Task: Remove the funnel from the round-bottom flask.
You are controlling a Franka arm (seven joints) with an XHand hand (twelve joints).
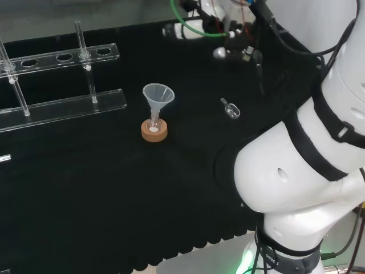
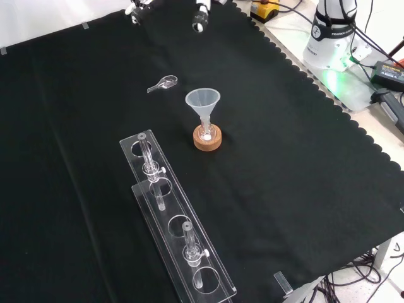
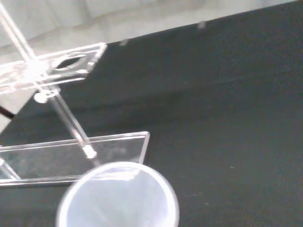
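Observation:
A clear plastic funnel (image 1: 158,96) stands upright with its stem in the neck of a small round-bottom flask (image 1: 153,122). The flask sits on a cork ring (image 1: 154,132) near the middle of the cloth, and a little white matter lies in its bottom. The front view shows the same funnel (image 2: 202,101), flask (image 2: 205,132) and ring (image 2: 207,141). The hand (image 1: 219,53) hangs above the cloth to the right of the funnel in the head view, well apart from it. Its fingertips (image 2: 200,19) reach in at the front view's top, spread and holding nothing. In the wrist view the funnel's rim (image 3: 118,194) is close and large.
A clear test-tube rack (image 1: 63,105) with upright tubes stands left of the flask in the head view; in the front view the rack (image 2: 173,227) is nearer than the flask. A small clear scoop (image 1: 230,108) lies between hand and funnel. The arm's white links (image 1: 308,154) stand at the right.

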